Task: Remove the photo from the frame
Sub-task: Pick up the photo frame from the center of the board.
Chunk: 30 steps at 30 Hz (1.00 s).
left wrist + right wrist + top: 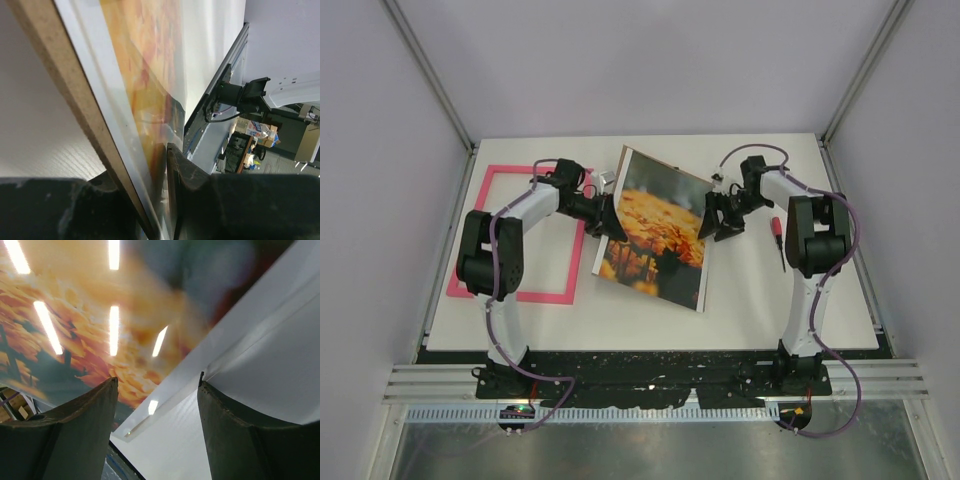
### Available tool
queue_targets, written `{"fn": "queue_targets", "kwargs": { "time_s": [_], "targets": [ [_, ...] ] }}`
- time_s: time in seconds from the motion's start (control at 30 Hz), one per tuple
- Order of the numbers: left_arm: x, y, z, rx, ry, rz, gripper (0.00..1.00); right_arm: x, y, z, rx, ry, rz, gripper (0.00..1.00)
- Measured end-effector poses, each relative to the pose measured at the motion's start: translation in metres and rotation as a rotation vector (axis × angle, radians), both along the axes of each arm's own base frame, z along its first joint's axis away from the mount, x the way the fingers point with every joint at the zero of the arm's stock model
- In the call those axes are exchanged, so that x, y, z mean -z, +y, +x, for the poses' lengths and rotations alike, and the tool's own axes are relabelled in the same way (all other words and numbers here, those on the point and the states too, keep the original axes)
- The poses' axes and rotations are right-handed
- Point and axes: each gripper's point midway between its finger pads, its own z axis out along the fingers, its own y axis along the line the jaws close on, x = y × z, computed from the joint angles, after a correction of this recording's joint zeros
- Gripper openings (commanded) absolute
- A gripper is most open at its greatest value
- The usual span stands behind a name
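Pinching the stiff, shiny, likely slippery orange flower photo (655,225) by its edge, the left hand (610,215) holds it tilted over the white tabletop (750,300), beside the thin pink frame (545,298); the right hand (710,215) is wide open.

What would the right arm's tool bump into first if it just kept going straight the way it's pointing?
Most likely the photo. The right tool points at its right edge, and in the wrist view that edge lies just ahead of the open jaws. Depth is hard to judge, so it might slide over or under it.
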Motion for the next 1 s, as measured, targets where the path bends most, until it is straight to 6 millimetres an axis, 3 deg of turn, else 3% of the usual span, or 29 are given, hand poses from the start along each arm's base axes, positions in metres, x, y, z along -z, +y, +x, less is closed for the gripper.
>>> {"fn": "queue_targets", "kwargs": {
  "time_s": [0.17, 0.3, 0.33, 0.47, 0.63, 0.83, 1.0],
  "targets": [
    [0.002, 0.002, 0.002, -0.005, -0.010, 0.011, 0.35, 0.000, 0.028, -0.008, -0.084, -0.002, 0.007, 0.70],
    [0.003, 0.007, 0.005, -0.016, -0.011, 0.013, 0.37, 0.000, 0.036, -0.015, -0.123, 0.002, -0.009, 0.70],
    [0.003, 0.007, 0.006, -0.018, -0.011, 0.013, 0.36, 0.000, 0.037, -0.015, -0.126, 0.003, -0.010, 0.70],
    [0.003, 0.008, 0.006, -0.021, -0.008, 0.013, 0.13, 0.000, 0.037, -0.015, -0.133, 0.004, -0.009, 0.73],
    [-0.002, 0.006, 0.003, -0.017, 0.015, -0.012, 0.00, -0.002, 0.037, -0.017, -0.151, -0.005, -0.002, 0.73],
    [-0.006, 0.005, -0.001, -0.001, 0.020, -0.032, 0.00, -0.004, 0.023, -0.017, -0.133, -0.008, 0.024, 0.73],
    [-0.014, 0.005, -0.006, 0.023, -0.005, -0.057, 0.00, -0.009, -0.012, 0.001, -0.026, -0.022, 0.067, 0.73]
  ]
}}
